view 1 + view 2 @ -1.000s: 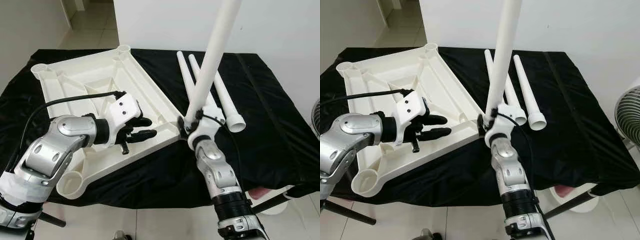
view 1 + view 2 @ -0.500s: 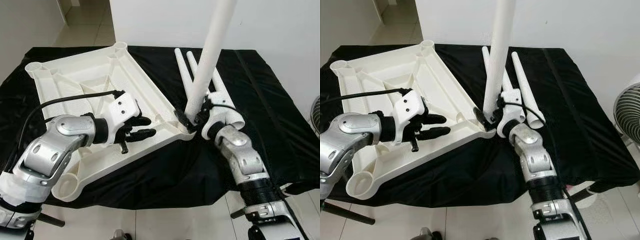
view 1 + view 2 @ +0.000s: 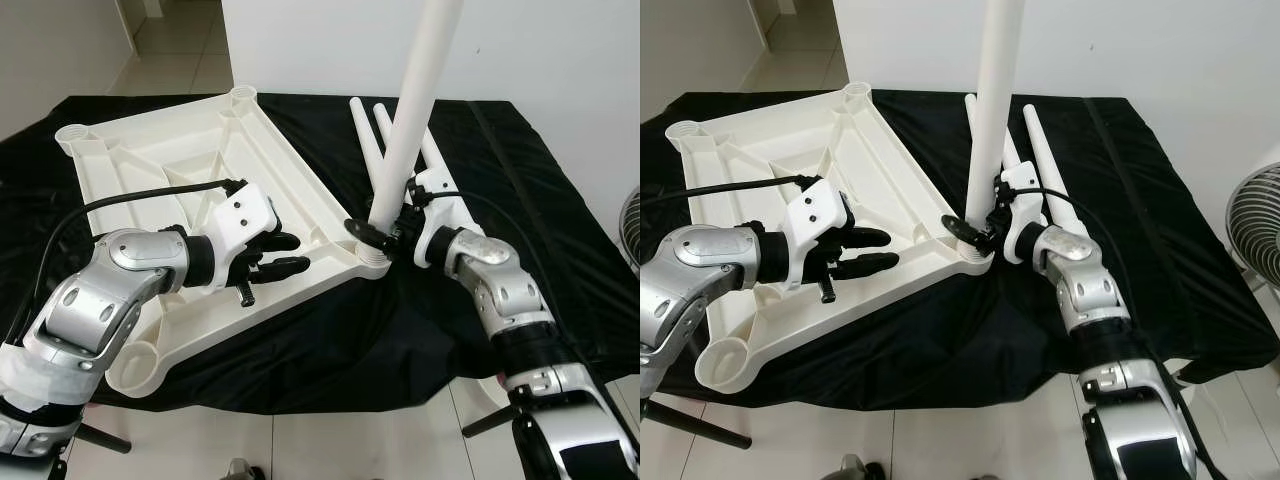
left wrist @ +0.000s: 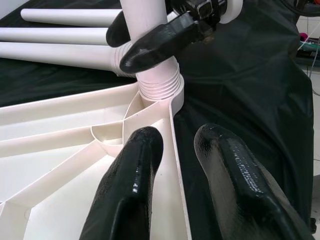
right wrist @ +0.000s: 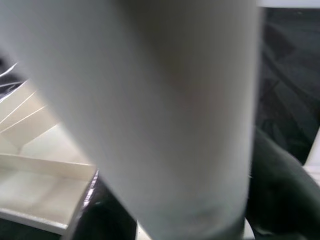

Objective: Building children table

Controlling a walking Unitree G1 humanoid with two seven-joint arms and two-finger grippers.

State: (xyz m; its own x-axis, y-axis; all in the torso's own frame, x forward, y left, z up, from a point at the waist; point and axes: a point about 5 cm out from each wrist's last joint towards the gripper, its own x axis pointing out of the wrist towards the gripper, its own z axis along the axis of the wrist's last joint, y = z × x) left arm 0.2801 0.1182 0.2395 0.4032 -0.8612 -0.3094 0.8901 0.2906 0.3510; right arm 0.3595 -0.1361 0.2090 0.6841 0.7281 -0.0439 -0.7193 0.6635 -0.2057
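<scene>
Black-draped desk (image 3: pixel 560 240) carries the upturned tabletop (image 3: pixel 190 175); right jaws (image 3: pixel 385 232) pinch the upright leg (image 3: pixel 415 100) in its corner socket (image 3: pixel 374 262), left jaws (image 3: pixel 285 255), spread, hover over the tabletop; tilting risks cross-threading

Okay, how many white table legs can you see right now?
4. One leg stands upright at the tabletop's corner socket, gripped by the right gripper. Three spare legs lie together behind it on the black cloth.
</scene>
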